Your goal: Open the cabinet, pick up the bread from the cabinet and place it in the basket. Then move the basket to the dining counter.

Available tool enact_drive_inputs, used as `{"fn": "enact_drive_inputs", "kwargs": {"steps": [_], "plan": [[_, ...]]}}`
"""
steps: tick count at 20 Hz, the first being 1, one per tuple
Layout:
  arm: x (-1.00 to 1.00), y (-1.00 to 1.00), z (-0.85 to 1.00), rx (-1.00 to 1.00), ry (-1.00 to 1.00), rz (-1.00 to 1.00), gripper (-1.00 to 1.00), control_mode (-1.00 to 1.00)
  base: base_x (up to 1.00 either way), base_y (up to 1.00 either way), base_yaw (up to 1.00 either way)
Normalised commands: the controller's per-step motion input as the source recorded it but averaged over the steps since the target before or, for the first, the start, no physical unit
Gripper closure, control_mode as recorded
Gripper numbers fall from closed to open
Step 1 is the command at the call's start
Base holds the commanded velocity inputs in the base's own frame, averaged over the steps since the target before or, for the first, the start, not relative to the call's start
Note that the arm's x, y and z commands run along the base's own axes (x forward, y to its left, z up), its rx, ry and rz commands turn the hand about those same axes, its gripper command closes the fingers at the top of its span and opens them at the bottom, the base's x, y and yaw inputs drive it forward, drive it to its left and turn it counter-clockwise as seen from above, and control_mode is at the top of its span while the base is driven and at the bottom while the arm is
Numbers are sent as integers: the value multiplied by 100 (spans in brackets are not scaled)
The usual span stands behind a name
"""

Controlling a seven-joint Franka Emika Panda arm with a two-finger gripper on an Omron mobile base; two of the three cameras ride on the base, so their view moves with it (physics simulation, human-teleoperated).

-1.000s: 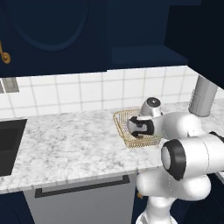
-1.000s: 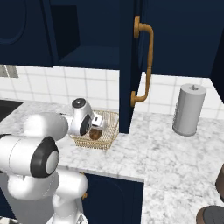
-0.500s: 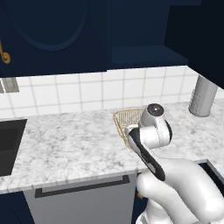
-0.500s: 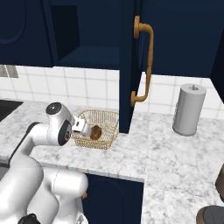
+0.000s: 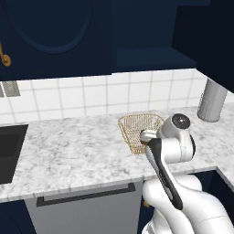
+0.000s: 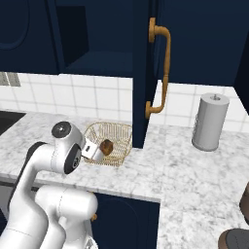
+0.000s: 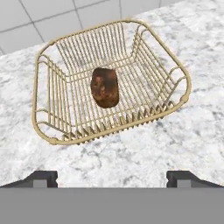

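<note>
Backed off from basket (image 7: 48, 140), hand (image 7: 112, 177) spread, empty; bread (image 7: 105, 87) inside. Next: grip near rim squarely, lift level off worktop (image 7: 192, 144).

1. A gold wire basket (image 5: 137, 130) sits on the marbled worktop (image 5: 68, 151), near the tiled wall (image 5: 91, 96).
2. The white arm (image 5: 171, 146) rises in front, covering the basket's right side.
3. A grey cylinder (image 5: 211, 100) stands at far right.
4. A black sink (image 5: 9, 153) lies at left.
</note>
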Motion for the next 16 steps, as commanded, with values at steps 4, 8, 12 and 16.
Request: {"fn": "enact_drive_inputs", "kwargs": {"steps": [4,8,12,16], "plan": [[5,0,25,34,10,-21,-100,-100,0,0,0],[0,1,2,19,27,-15,-100,-100,0,0,0],[8,0,-8,2,15,-15,-100,-100,0,0,0],[7,-4,-18,1,0,-18,-100,-100,0,0,0]]}}
